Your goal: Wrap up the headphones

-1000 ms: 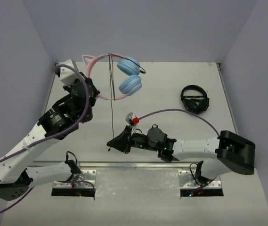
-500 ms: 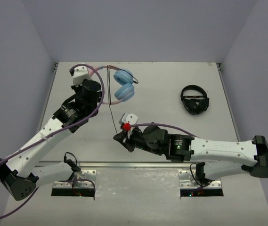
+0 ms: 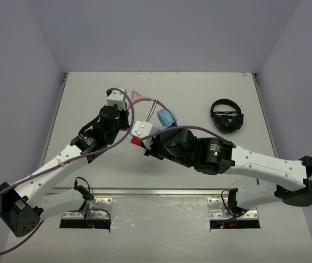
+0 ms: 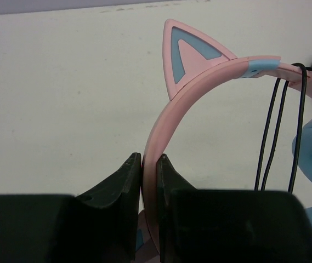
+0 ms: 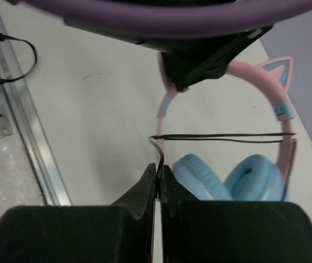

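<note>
The headphones (image 3: 166, 117) hang above the table's middle, and the two arms hide most of them in the top view. My left gripper (image 4: 149, 159) is shut on the pink headband (image 4: 199, 82) just below a cat ear (image 4: 191, 55). Thin black cable (image 4: 276, 126) strands run across the band beside the light blue earcups (image 5: 243, 175). My right gripper (image 5: 159, 167) is shut on the cable (image 5: 221, 137), which bends up from its tips and stretches in two strands across the headband's arch. The right wrist view shows the left gripper's fingers (image 5: 199, 60) clamped on the band.
Smaller all-black headphones (image 3: 226, 115) lie at the right back of the table. A metal rail (image 3: 161, 192) runs along the near edge, with a loose black wire (image 5: 18, 55) beside it. Purple arm cables (image 3: 90, 150) loop over both arms.
The left arm carried the headphones from the back left toward the table's middle. The right gripper, with the cable, moved up and back to meet them.
</note>
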Tool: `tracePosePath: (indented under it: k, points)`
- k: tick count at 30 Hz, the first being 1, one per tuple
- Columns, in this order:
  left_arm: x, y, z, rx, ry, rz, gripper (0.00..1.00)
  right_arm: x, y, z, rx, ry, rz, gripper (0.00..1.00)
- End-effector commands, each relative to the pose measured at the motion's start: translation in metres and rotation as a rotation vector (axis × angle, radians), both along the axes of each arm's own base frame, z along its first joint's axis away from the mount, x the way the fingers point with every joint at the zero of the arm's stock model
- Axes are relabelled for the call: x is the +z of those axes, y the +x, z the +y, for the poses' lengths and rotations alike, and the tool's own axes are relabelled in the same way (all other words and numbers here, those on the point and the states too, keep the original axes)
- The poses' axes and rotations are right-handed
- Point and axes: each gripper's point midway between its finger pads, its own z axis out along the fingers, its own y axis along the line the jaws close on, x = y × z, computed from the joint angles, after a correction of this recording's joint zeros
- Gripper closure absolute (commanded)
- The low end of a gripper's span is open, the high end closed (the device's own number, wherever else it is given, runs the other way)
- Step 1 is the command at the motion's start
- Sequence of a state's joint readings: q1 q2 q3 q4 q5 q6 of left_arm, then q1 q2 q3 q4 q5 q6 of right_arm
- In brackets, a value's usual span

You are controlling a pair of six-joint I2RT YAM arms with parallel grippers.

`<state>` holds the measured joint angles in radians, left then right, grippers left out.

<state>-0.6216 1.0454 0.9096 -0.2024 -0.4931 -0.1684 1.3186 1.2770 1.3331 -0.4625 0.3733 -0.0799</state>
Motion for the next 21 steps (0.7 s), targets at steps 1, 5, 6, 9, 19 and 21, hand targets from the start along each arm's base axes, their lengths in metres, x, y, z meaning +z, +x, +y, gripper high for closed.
tracePosePath:
  k: [1, 5, 6, 9, 19, 21]
  points:
    - [0.050, -0.001, -0.035, -0.233, -0.075, -0.192, 0.99, 0.024, 0.035, -0.024, -0.039, -0.118, -0.144, 0.99]
    - [0.050, -0.014, -0.046, -0.348, -0.051, -0.202, 1.00, 0.033, 0.066, -0.043, -0.136, -0.188, -0.227, 0.99]
    - [0.050, -0.017, -0.049, -0.371, -0.051, -0.203, 1.00, 0.033, 0.074, -0.047, -0.157, -0.205, -0.244, 0.99]
    - [0.040, -0.031, -0.059, -0.490, 0.005, -0.185, 1.00, 0.037, 0.095, -0.059, -0.228, -0.241, -0.306, 0.99]
    - [0.014, -0.037, -0.070, -0.553, 0.113, -0.120, 1.00, 0.042, 0.139, -0.094, -0.365, -0.268, -0.399, 0.97]
    - [0.013, -0.037, -0.071, -0.550, 0.118, -0.110, 1.00, 0.045, 0.138, -0.096, -0.365, -0.247, -0.398, 0.94]
